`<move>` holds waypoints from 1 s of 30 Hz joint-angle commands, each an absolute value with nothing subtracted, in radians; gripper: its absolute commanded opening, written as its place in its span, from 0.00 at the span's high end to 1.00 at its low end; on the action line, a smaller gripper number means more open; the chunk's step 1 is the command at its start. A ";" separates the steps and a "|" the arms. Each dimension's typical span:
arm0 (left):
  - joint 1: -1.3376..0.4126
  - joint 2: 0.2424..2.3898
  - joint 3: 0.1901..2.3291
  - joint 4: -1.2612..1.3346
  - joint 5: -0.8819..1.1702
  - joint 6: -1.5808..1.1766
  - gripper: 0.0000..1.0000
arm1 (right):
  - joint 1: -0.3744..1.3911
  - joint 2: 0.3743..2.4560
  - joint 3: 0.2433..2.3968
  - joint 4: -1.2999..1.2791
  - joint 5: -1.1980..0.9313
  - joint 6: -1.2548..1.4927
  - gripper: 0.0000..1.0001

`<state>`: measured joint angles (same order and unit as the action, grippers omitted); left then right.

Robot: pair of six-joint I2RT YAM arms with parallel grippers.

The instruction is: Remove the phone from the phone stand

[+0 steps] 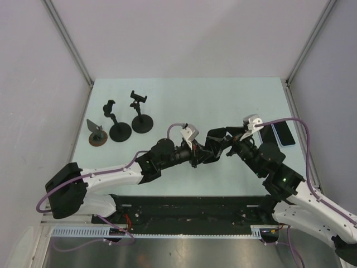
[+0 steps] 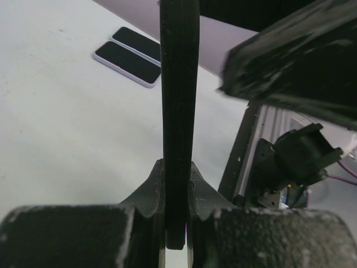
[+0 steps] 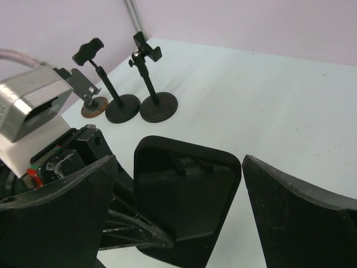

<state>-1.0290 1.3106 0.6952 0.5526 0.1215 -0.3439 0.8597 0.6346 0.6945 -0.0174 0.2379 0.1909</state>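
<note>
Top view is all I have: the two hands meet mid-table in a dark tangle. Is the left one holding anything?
Observer: Yes. The left hand is shut on a flat black plate, edge-on in its wrist view.
Operator: And the right one?
Observer: The right hand is open, one finger on each side of the plate.
Operator: Any phone on that plate?
Observer: None shows on the face toward the right wrist camera: plain black, rounded corners, a recess near its top.
</note>
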 commanded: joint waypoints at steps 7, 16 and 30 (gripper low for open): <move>-1.011 1.250 0.699 0.638 0.187 -0.448 1.00 | 0.939 0.729 0.686 0.097 0.360 0.187 0.00; -1.008 1.233 0.681 0.638 0.104 -0.480 1.00 | 1.046 0.808 0.684 0.081 0.546 0.212 0.03; -1.003 1.195 0.658 0.643 0.067 -0.499 1.00 | 1.048 0.854 0.684 0.049 0.558 0.281 0.09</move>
